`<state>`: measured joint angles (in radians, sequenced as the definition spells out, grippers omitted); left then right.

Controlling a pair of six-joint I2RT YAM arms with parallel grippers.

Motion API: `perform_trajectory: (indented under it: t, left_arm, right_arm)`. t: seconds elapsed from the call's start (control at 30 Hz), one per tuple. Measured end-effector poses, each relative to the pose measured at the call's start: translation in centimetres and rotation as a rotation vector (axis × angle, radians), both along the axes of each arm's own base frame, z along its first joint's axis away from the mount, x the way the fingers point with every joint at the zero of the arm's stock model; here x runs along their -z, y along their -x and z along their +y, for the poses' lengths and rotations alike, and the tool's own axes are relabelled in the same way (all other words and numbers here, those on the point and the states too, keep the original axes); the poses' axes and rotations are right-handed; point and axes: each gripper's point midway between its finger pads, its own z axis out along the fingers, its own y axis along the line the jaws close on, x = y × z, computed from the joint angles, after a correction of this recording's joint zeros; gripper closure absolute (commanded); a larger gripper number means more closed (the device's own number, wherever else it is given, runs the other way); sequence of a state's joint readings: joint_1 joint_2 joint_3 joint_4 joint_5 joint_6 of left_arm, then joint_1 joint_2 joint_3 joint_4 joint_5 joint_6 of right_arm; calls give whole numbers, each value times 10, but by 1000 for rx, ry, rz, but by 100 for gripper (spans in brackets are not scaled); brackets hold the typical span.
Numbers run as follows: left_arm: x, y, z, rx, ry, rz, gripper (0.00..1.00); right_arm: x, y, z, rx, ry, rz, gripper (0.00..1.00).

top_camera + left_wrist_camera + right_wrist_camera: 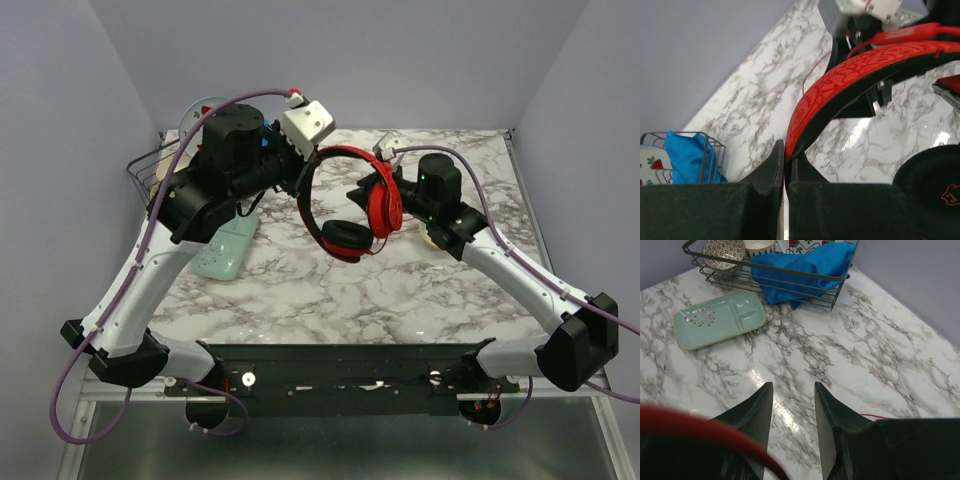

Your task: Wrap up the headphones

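Looking down from above, the headphones (381,207) sit mid-scene, apparently lifted off the marble table (300,300). Their headband (345,152) arches far and left, and the ear cups hang nearer and to the right. The left gripper (303,186) meets the band's left end, while the right gripper (372,190) reaches behind the red ear cup; contact there cannot be told. In the left wrist view the left gripper (785,156) is clenched on the headband (850,75), whose long axis sweeps up and right away from it, and the thin cable (812,75) trails beyond. In the right wrist view the right gripper (793,405) is spread, grasping nothing, with bare marble between its fingers (757,410). A red blur of the headphones (685,422) lies at its near left, and the cable (877,416) shows just right. A green tray (720,320) and a wire basket (765,271) holding a blue cloth (800,265) sit farther off. The free right arm looks nearer the cable, so winding likely falls to it.
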<state>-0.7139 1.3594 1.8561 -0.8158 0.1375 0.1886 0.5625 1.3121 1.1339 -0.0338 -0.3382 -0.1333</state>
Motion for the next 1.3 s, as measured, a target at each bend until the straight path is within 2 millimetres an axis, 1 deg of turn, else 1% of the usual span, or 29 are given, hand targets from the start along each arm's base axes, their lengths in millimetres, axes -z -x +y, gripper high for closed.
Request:
perform_trajectory:
  t: [0.1,0.13,0.2,0.27,0.4,0.47,0.6,0.63,0.7,0.73,0.8,0.83,0.9,0.93,1.0,1.03,1.1,1.17,1.2,1.3]
  left_arm:
    - [-39,3,7,-31,75,-60,100]
    - [-47,3,9,-44,91,-71,100]
    - [-69,5,15,-76,149,-100,100]
    - [-81,5,19,-100,187,-107,100]
    - [-92,3,26,-141,248,-83,100]
    - [-98,0,32,-170,283,-69,100]
    - [-117,-6,41,-207,344,-76,100]
    - [-125,-7,43,-214,362,-87,100]
    - [-138,-5,45,-218,393,-106,100]
    - [-141,-5,47,-222,401,-110,100]
    - [-151,-4,51,-230,425,-124,100]
    - [-156,-4,54,-235,440,-131,100]
    - [-161,-6,58,-250,463,-131,100]
    - [-162,-9,62,-263,473,-129,100]
    - [-164,-16,68,-285,501,-113,100]
    - [-162,-24,74,-306,512,-99,100]
    - [-159,-37,84,-344,537,-73,100]
    - [-153,-57,94,-392,558,-44,100]
    - [-152,-61,97,-402,565,-37,100]
    - [-139,-90,104,-455,595,17,100]
  right_arm:
    - [5,-1,7,-14,-42,12,50]
    - [6,-2,9,-16,-51,17,50]
    - [10,-6,13,-18,-65,25,50]
    - [12,-11,16,-15,-77,30,50]
    - [17,-20,22,-11,-96,31,50]
    - [23,-24,25,-9,-99,38,50]
    - [42,-34,32,-6,-85,69,50]
    - [50,-37,33,-2,-77,85,50]
    - [61,-40,34,3,-65,104,50]
    - [68,-42,35,6,-57,117,53]
    - [76,-44,36,9,-47,132,60]
    - [81,-45,37,9,-42,139,67]
    - [88,-47,38,10,-36,151,75]
    - [92,-48,38,12,-33,161,80]
    - [99,-49,39,14,-22,172,85]
    - [101,-49,39,17,-19,179,88]
    - [104,-50,39,20,-9,193,92]
    - [107,-53,40,21,8,213,95]
    - [108,-55,42,21,17,224,97]
    - [110,-62,47,30,56,244,99]
